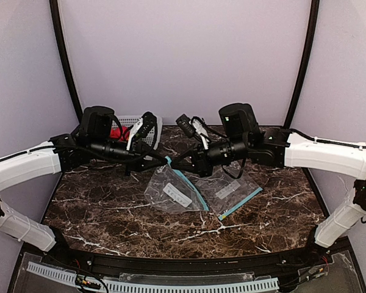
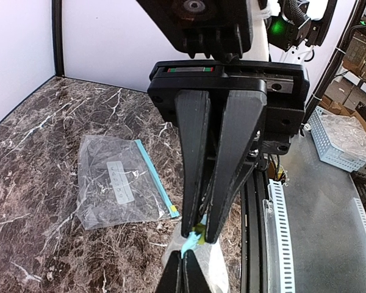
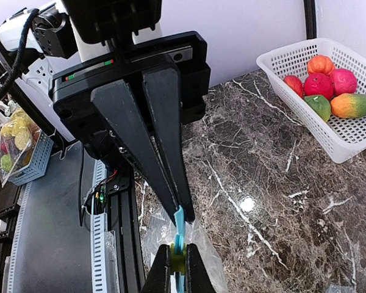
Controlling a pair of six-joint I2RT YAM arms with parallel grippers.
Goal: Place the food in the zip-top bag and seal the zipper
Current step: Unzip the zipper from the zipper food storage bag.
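Note:
The food point(image 3: 318, 85), several red, orange and green toy fruits, lies in a white mesh basket point(image 3: 293, 61) at the back left; only red bits point(image 1: 116, 132) show from above. A clear zip-top bag point(image 1: 171, 190) with a blue zipper point(image 1: 186, 187) hangs by one corner mid-table, between both grippers. My left gripper point(image 2: 182, 254) is shut on the blue zipper end. My right gripper point(image 3: 177, 247) is shut on the yellow-green slider point(image 3: 177, 261) right beside it. The two grippers meet tip to tip, left point(image 1: 163, 160) and right point(image 1: 177, 162).
A second clear zip-top bag point(image 1: 232, 190) lies flat on the marble table point(image 1: 110, 213) to the right of the held one, also the flat bag point(image 2: 113, 183) in the left wrist view. The basket point(image 1: 134, 124) stands behind the left arm. Black rails run along the table's near edge.

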